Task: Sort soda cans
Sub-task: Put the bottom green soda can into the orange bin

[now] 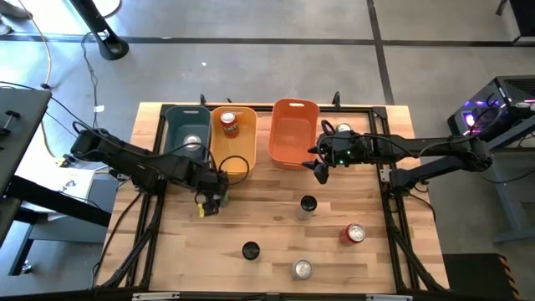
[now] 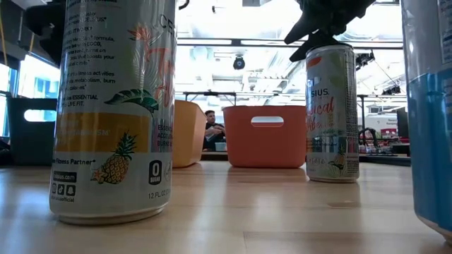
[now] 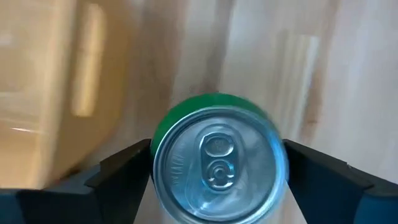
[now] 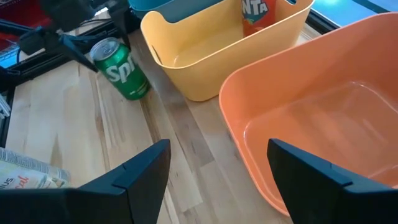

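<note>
A green soda can (image 4: 121, 71) stands between my left gripper's (image 1: 209, 199) fingers, just in front of the yellow bin (image 1: 242, 155); its silvery top (image 3: 217, 162) fills the left wrist view. My right gripper (image 1: 321, 171) is open and empty at the near edge of the orange bin (image 1: 292, 109). A red can (image 1: 228, 124) stands in the yellow bin and a silver can (image 1: 192, 142) in the teal bin (image 1: 175, 121). On the table stand two dark-topped cans (image 1: 308, 205) (image 1: 250, 250), a red can (image 1: 354, 234) and a silver can (image 1: 302, 269). My left gripper pinches the green can between its two fingers (image 3: 124, 171), one on each side of the upper wall (image 3: 163, 124) just under the rim. The fingers come from above. The can looks slightly tilted; whether its bottom (image 4: 140, 93) is off the table cannot be told.
The three bins sit side by side along the far edge; the orange bin (image 4: 323, 124) holds nothing. Open wood lies between the bins and the standing cans. In the low view a tall can (image 2: 113, 113) stands close to the near edge, another (image 2: 332, 113) farther back.
</note>
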